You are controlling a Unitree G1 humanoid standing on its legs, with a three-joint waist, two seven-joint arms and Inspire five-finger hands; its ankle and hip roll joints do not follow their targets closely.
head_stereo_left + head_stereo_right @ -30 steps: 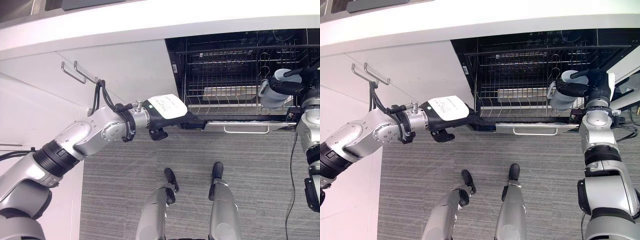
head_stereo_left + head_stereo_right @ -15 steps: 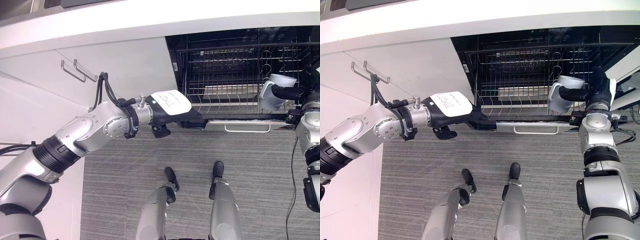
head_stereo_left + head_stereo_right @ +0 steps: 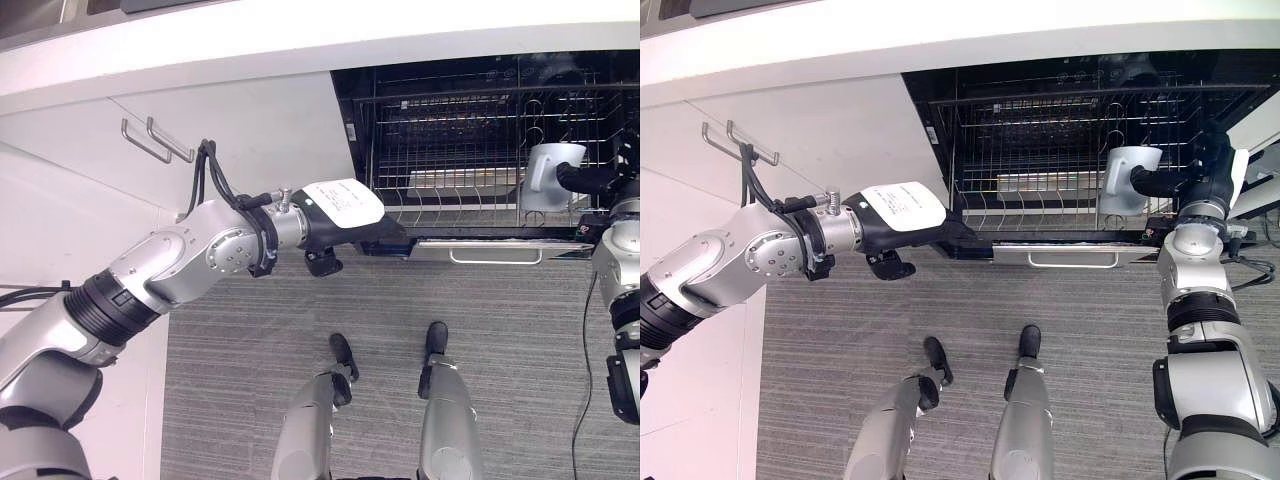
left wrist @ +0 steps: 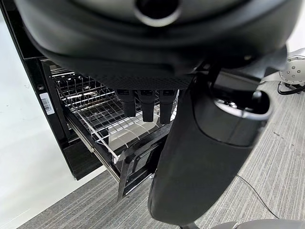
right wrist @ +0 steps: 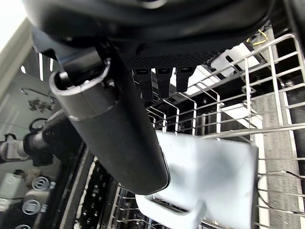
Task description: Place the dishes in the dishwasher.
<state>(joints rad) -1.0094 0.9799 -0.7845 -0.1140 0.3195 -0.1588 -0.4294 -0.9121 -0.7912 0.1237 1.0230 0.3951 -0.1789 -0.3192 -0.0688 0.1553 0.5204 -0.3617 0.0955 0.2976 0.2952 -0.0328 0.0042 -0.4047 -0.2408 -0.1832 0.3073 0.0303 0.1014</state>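
White mug [image 3: 1128, 177] lies on the rack [image 3: 1040, 190].
It is let go by the right hand [image 3: 1196, 180], fingers open at its side; stiff, breakable and slippery, it is best gripped across the body. The left hand's [image 3: 940, 232] fingers rest straight on the rack's front edge.

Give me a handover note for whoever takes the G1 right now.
Left hand: fingers straight, resting at the front left corner of the pulled-out lower rack; holds nothing.
Right hand: fingers open beside a pale grey mug, which lies on the rack's right end.
Done: dishwasher open, rack out, mug let go on it.
Left: withdraw the right hand.
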